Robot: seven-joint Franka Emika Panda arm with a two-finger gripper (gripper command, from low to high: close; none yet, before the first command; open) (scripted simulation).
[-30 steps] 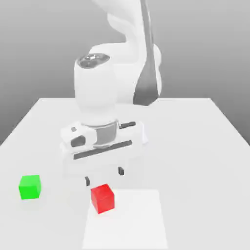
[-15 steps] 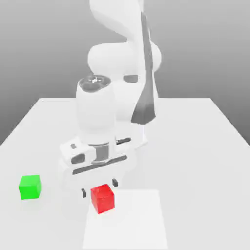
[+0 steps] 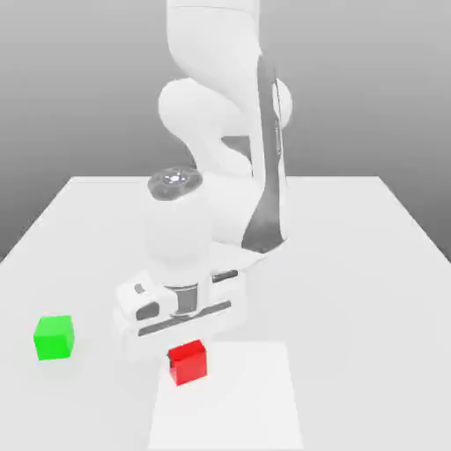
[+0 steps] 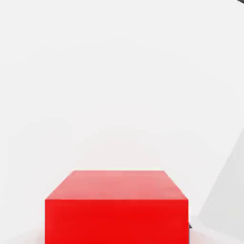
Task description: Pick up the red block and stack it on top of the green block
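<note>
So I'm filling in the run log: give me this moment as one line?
phase: grasp | end effector: shut on red block, down at table | green block: apart, exterior view's left | stack: not yet done

Red block [image 3: 188, 362]: a small, plain matte cube resting flat on the white surface at the near edge, directly beneath the arm's hand, its rear portion apparently hidden by that hand. In the hand view, the red block [image 4: 116, 207] appears square-on. Green block [image 3: 54, 337]: an equal-sized matte cube, upright, well apart toward the exterior view's left.
</note>
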